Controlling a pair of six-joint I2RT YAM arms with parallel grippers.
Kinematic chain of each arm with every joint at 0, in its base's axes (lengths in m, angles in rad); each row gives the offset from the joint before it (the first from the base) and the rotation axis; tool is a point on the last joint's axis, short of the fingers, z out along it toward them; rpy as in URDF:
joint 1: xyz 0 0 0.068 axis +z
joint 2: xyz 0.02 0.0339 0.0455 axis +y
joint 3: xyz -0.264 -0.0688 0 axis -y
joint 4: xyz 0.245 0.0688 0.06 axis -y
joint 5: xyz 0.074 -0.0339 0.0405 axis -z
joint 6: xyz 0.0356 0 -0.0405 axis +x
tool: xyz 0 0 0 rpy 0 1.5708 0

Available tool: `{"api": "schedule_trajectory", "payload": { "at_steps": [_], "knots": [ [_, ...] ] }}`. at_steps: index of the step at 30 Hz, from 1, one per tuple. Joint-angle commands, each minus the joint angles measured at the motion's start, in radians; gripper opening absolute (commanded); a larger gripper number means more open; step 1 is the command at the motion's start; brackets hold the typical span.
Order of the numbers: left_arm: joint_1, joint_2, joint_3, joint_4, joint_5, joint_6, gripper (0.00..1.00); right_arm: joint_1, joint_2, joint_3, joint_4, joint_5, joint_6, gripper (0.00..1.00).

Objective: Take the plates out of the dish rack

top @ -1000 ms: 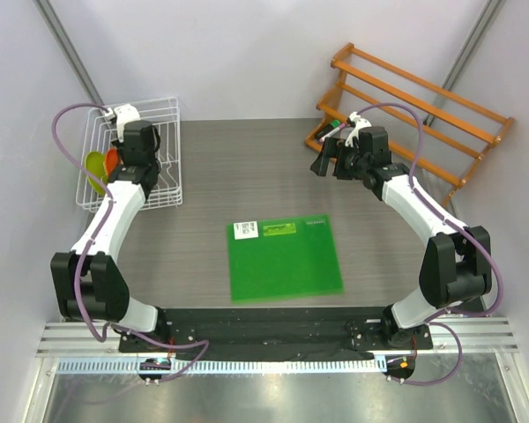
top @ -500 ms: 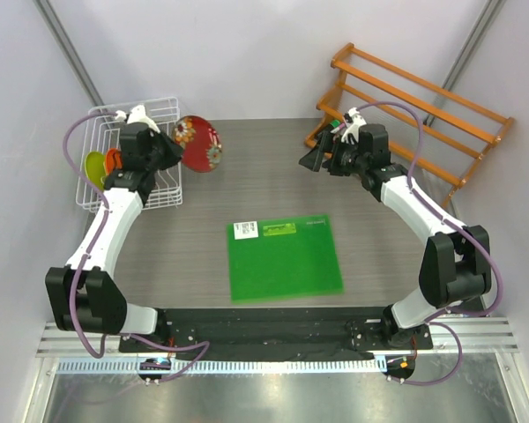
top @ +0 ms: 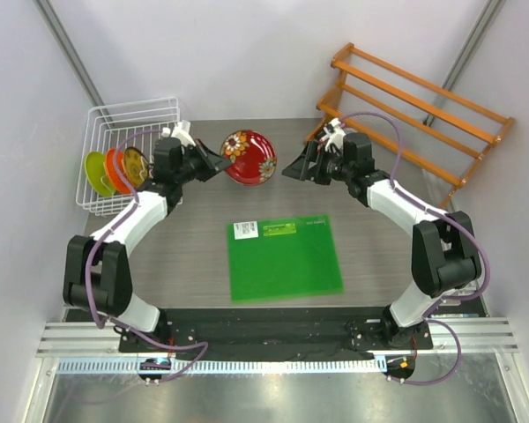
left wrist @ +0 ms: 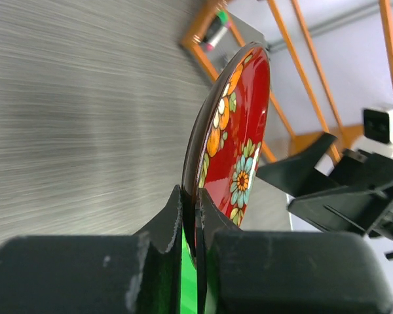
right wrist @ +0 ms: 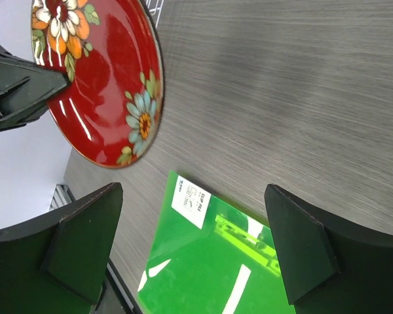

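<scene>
One plate out: the red floral plate (top: 249,157) has left the dish rack (top: 163,106), pinched by the left gripper (top: 219,161); right gripper (top: 293,167) spread wide, three remain

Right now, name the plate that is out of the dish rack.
The dark red floral plate, clamped on edge in the left jaws above the table; the lime green, orange and brown-yellow plates stand in the rack.
</scene>
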Motion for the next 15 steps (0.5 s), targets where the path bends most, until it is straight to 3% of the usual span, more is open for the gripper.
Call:
{"api": "schedule_trajectory", "payload": {
  "at_steps": [1, 6, 9, 10, 11, 15],
  "knots": [
    [-0.049, 0.014, 0.015, 0.196, 0.069, -0.066, 0.00, 0.010, 0.011, -0.003, 0.098, -0.052, 0.041, 0.95],
    [-0.080, 0.045, -0.005, 0.244, 0.071, -0.092, 0.00, 0.014, 0.034, -0.007, 0.136, -0.068, 0.054, 0.93],
    [-0.097, 0.053, -0.023, 0.267, 0.067, -0.102, 0.00, 0.014, 0.056, -0.007, 0.145, -0.068, 0.054, 0.87],
    [-0.101, 0.054, -0.028, 0.271, 0.067, -0.106, 0.00, 0.014, 0.059, -0.007, 0.150, -0.074, 0.056, 0.78],
    [-0.103, 0.057, -0.029, 0.274, 0.066, -0.109, 0.00, 0.014, 0.072, -0.005, 0.154, -0.081, 0.054, 0.60],
    [-0.108, 0.076, -0.035, 0.305, 0.086, -0.123, 0.00, 0.014, 0.111, -0.016, 0.231, -0.155, 0.093, 0.41]
  ]
}}
